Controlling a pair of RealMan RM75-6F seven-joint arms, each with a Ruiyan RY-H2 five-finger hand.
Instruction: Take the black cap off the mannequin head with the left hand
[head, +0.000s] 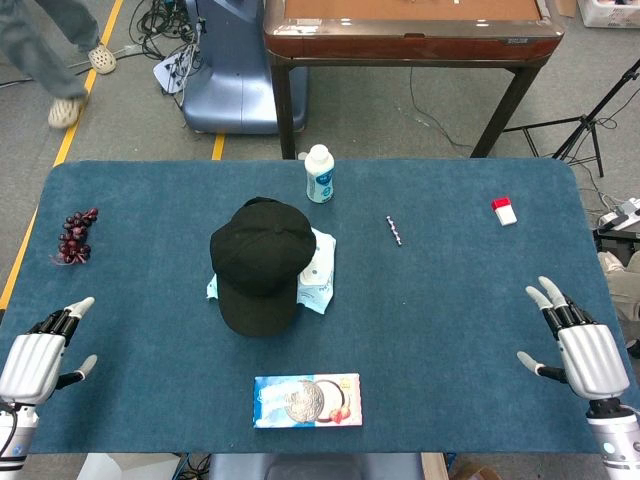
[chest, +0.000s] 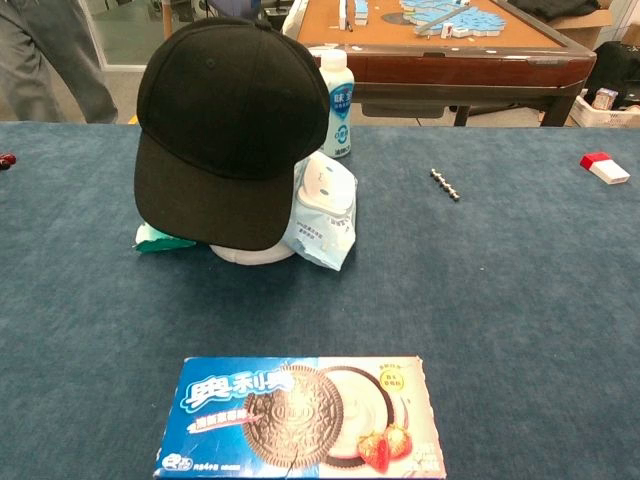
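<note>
Black cap (head: 260, 262) sits near the tabletop (head: 450, 330) centre, covering the mannequin head. Left hand (head: 38, 352) at the near left corner and right hand (head: 580, 342) at the near right corner both hover with fingers apart, holding nothing. Cookie box (head: 307, 400) lies at the near edge.

Even, bright overhead light fills the room, with no harsh glare on the blue table cloth (head: 450, 320). The black cap (head: 262, 262) drops only a soft shadow, ahead and inward of the left hand (head: 38, 355). Both views are sharp; the walking person's shoe (head: 66, 110) blurs slightly.
</note>
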